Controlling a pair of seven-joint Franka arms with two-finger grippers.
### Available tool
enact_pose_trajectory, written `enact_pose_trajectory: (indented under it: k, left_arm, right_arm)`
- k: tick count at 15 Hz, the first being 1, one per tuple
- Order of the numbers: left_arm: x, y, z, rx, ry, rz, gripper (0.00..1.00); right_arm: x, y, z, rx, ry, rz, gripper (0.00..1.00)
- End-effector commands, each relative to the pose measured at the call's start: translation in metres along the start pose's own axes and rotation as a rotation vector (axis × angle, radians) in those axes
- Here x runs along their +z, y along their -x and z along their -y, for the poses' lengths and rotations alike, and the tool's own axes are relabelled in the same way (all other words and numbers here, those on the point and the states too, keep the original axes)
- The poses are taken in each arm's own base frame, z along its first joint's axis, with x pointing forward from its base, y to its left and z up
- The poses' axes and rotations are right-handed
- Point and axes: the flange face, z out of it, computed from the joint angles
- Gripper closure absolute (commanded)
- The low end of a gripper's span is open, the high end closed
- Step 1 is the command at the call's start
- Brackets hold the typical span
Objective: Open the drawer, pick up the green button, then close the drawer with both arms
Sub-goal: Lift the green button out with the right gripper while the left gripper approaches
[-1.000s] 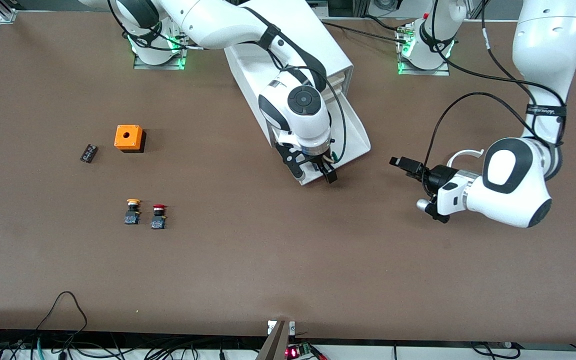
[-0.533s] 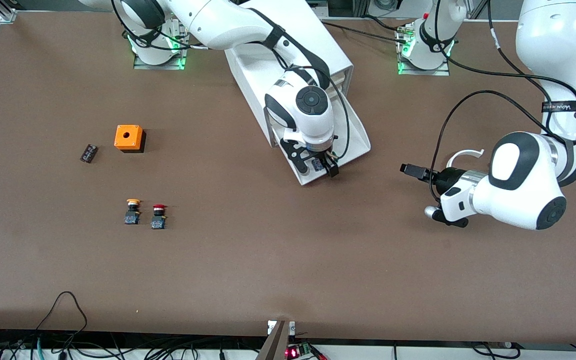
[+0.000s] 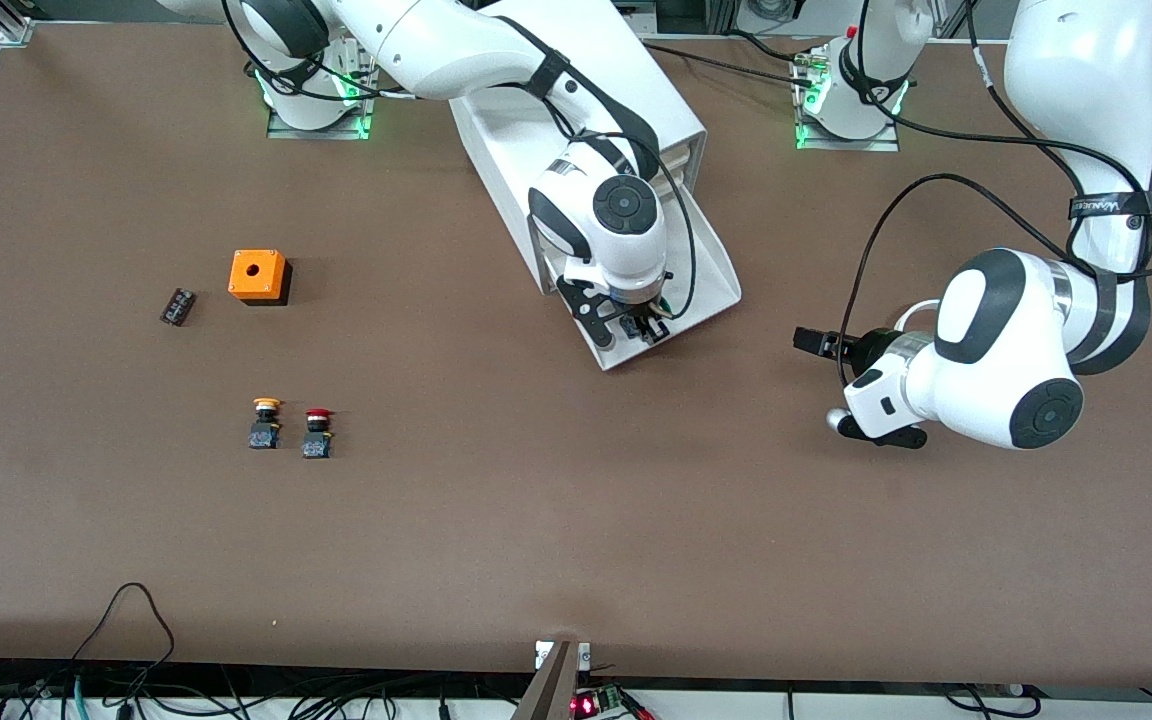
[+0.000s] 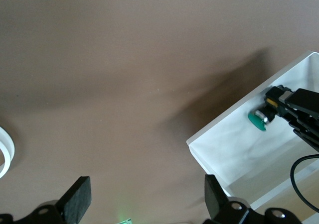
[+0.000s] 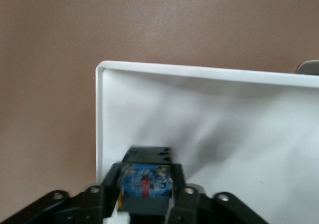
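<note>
The white cabinet [image 3: 681, 115] has its lowest drawer [image 3: 711, 270] pulled out toward the front camera. My right gripper [image 3: 636, 330] reaches down into the drawer's front end and is shut on the button. The left wrist view shows the button's green cap [image 4: 258, 120] sticking out from the right gripper's black fingers [image 4: 299, 104] inside the drawer [image 4: 234, 149]. The right wrist view shows the button's black body [image 5: 145, 181] clamped in my right gripper [image 5: 145, 191] above the drawer's floor [image 5: 209, 119]. My left gripper [image 3: 816, 345] is open and empty, over bare table beside the drawer, its fingers [image 4: 75, 201] spread wide.
An orange box [image 3: 258, 275] and a small black part [image 3: 177, 306] lie toward the right arm's end. A yellow-capped button [image 3: 265, 422] and a red-capped button [image 3: 317, 432] stand nearer the front camera. A white ring [image 3: 921, 312] lies by the left arm.
My right gripper has sunk into the drawer and its fingers have closed on the button. My left arm has turned its wrist and shifted slightly; its gripper stays open.
</note>
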Motion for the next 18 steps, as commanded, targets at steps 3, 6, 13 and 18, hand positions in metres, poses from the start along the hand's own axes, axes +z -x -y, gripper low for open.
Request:
enact_pose_trajectory:
  k: [3,6,13,18]
  left_arm:
    - [-0.018,0.011,0.010,-0.027,-0.027,-0.011,0.00]
    - [-0.019,0.015,0.011,-0.029,-0.028,-0.004,0.00]
    - [-0.005,0.008,0.001,-0.121,-0.095,-0.009,0.00]
    - [0.030,-0.012,-0.019,-0.305,-0.125,-0.121,0.00]
  right_arm:
    - [-0.028,-0.002,0.005,-0.016,0.025,0.006,1.00]
    - [-0.059,-0.025,0.013,-0.095,0.025,0.005,1.00]
    - [-0.125,-0.119,0.022,-0.503,0.084,0.000,1.00]
    - [-0.153,-0.225,0.022,-0.822,0.117,0.016,1.00]
